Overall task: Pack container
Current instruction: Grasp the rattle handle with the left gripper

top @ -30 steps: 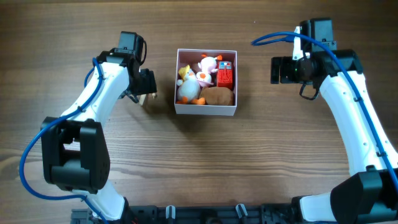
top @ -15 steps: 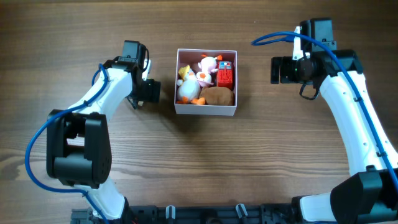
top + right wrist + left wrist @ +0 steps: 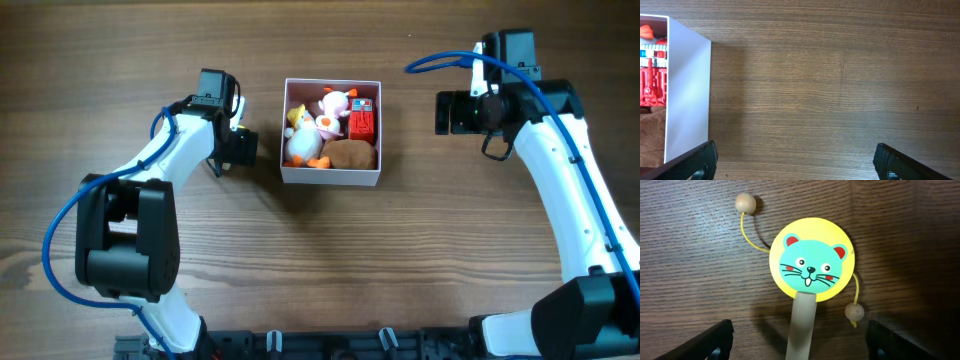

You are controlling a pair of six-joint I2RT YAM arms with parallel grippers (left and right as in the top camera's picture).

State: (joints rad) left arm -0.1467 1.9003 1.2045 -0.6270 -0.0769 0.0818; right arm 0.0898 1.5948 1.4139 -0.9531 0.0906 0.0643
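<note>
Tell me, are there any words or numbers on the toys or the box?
No words or numbers can be read.
The yellow rattle drum shows only a painted mouse face, no letters.
The red toy in the box has a blue and white patch, too small to read.

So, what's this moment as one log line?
left gripper: open above rattle drum | right gripper: open, empty | container: plush toys inside

surface: dark wood-grain table — fills view | light: even — soft shadows
</note>
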